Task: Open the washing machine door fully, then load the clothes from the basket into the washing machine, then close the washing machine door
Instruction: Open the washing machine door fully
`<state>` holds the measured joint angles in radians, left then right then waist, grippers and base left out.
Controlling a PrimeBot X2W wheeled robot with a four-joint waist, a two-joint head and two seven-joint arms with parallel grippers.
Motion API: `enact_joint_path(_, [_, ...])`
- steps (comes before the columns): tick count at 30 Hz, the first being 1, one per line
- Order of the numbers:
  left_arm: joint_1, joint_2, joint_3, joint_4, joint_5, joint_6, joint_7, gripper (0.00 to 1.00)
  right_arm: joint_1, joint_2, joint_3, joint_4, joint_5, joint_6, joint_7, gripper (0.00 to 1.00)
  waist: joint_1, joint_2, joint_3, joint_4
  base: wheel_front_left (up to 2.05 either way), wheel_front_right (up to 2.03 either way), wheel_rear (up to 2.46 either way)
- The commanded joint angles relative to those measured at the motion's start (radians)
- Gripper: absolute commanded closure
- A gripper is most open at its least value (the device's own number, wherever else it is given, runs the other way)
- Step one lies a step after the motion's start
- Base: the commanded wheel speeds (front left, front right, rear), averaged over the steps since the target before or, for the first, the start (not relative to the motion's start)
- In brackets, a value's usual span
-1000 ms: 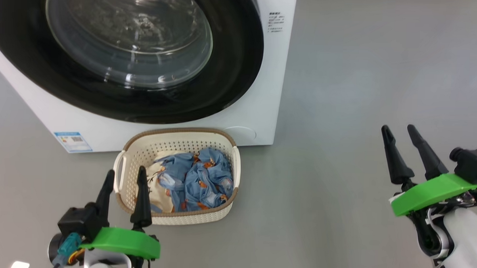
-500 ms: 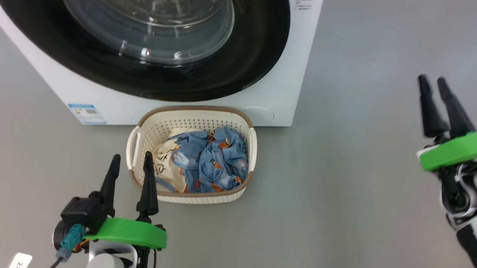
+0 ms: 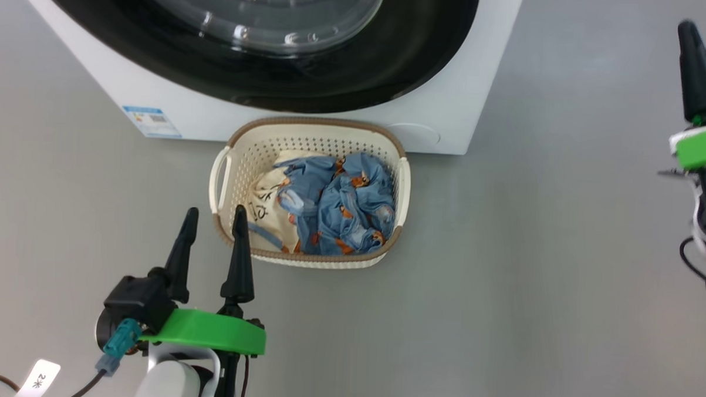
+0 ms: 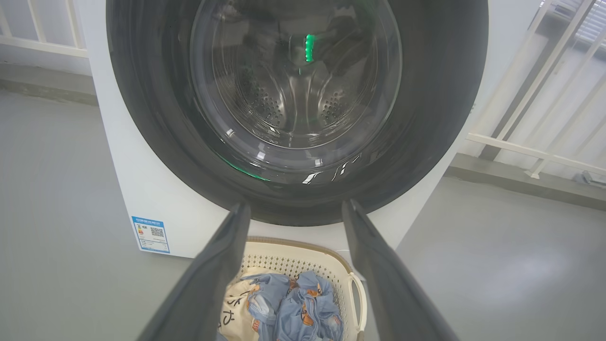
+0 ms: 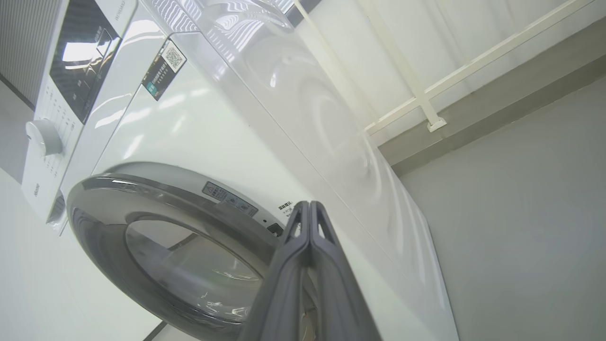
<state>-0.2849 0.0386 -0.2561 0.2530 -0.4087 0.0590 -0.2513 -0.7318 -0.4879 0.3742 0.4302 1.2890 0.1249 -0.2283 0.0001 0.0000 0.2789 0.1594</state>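
Observation:
The white washing machine [image 3: 308, 123] fills the top of the head view, its black-rimmed glass door [image 3: 264, 60] closed flat against the front. On the floor right before it stands the cream basket [image 3: 397, 182] holding the clothes [image 3: 341, 204], blue printed fabric and a cream cloth. My left gripper [image 3: 214, 226] hovers open just in front of the basket's near left corner. In the left wrist view its fingers [image 4: 218, 265] frame the basket [image 4: 303, 253] and the door [image 4: 298, 109]. My right gripper [image 3: 687, 34] is raised at the far right, shut and empty. In the right wrist view its fingertips [image 5: 308, 208] point at the door's [image 5: 156, 237] right rim.
Grey floor [image 3: 502, 286] spreads to the right of the machine and basket. A blue label sticker [image 3: 152, 121] marks the machine's lower left front. White railings [image 4: 535, 128] and a raised ledge run behind the machine. The control panel with a dial [image 5: 43, 137] is at the machine's top.
The camera has shifted, so machine and basket sit higher and further right in the picture. My right gripper has risen toward the door's level and closed from open to shut.

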Motion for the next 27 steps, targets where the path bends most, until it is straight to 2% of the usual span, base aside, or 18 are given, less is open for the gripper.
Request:
enact_joint_path(1, [-0.031, 0.012, 0.021, -0.035, -0.012, 0.008, -0.011, 0.00, -0.023, -0.023, 0.014, -0.023, 0.046, 0.006, 0.016, 1.00, -0.0001, 0.0000, 0.026, 0.021, 0.00, 0.00, 0.00])
enact_joint_path(6, [-0.035, 0.012, 0.001, -0.049, -0.026, 0.017, -0.011, 0.00, -0.080, -0.032, 0.017, -0.033, 0.206, 0.006, 0.111, 1.00, -0.0001, 0.0000, 0.052, 0.041, 0.00, 0.00, 0.00])
enact_joint_path(16, [-0.044, 0.012, -0.034, -0.073, -0.051, 0.030, -0.011, 0.00, -0.177, -0.034, -0.038, 0.004, 0.373, 0.006, 0.305, 1.00, -0.0001, 0.0000, 0.100, 0.081, 0.00, 0.00, 0.00])
enact_joint_path(22, [-0.052, 0.012, -0.057, -0.098, -0.069, 0.040, -0.011, 0.00, -0.239, -0.016, -0.095, 0.030, 0.450, 0.006, 0.453, 1.00, -0.0001, 0.0000, 0.145, 0.105, 0.00, 0.00, 0.00])
enact_joint_path(27, [-0.067, 0.012, -0.075, -0.125, -0.092, 0.051, -0.011, 0.00, -0.295, -0.015, -0.123, 0.042, 0.448, 0.006, 0.544, 1.00, -0.0001, 0.0000, 0.185, 0.128, 0.00, 0.00, 0.00])
